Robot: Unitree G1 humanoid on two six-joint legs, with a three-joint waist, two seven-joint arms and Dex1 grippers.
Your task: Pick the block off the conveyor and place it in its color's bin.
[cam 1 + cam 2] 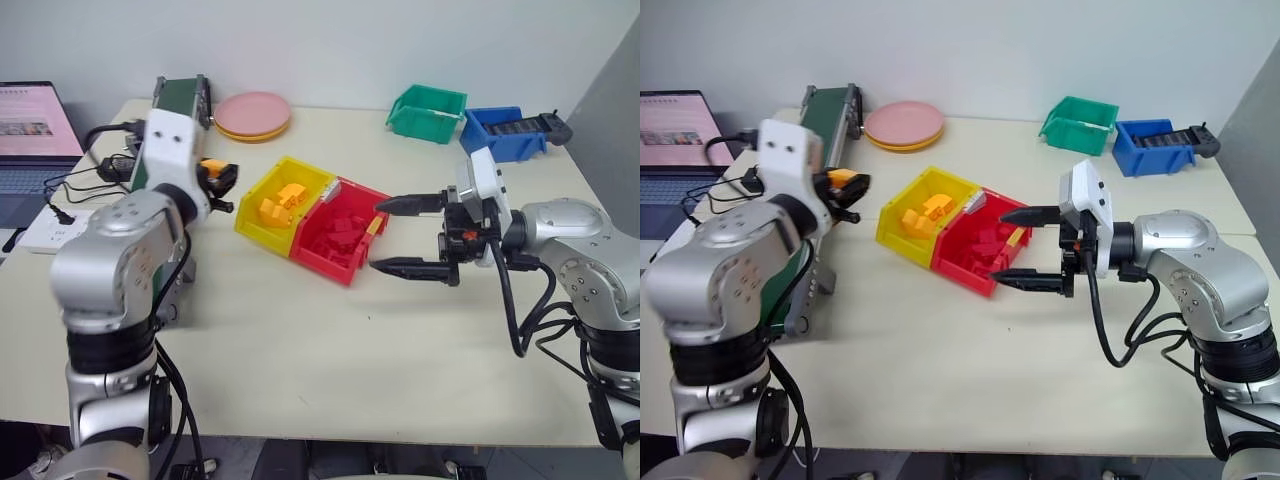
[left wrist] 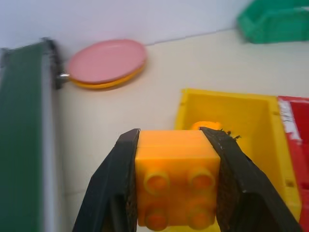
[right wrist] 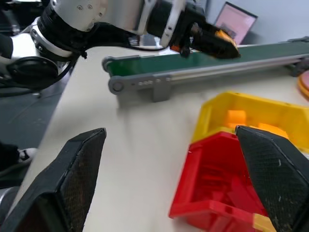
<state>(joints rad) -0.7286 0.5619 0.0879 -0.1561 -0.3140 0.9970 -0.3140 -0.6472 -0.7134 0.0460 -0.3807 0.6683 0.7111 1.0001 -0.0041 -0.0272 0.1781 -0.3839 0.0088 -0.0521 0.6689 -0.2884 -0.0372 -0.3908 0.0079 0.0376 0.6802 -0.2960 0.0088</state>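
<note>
My left gripper (image 2: 176, 193) is shut on the yellow-orange studded block (image 2: 175, 181), holding it in the air between the conveyor (image 1: 180, 100) and the yellow bin (image 1: 282, 205). The same block (image 1: 843, 179) appears near the belt's right rail, a little left of the bin. Several yellow bricks lie inside the yellow bin (image 2: 227, 108). My right gripper (image 1: 408, 236) stands open with nothing between its fingers, pointing left at the red bin's right side.
A red bin (image 1: 340, 232) of red bricks adjoins the yellow one. A pink plate stacked on a yellow-orange one lies at the back, green (image 1: 428, 111) and blue (image 1: 503, 130) bins at the back right. A laptop (image 1: 30, 135) and cables lie left of the belt.
</note>
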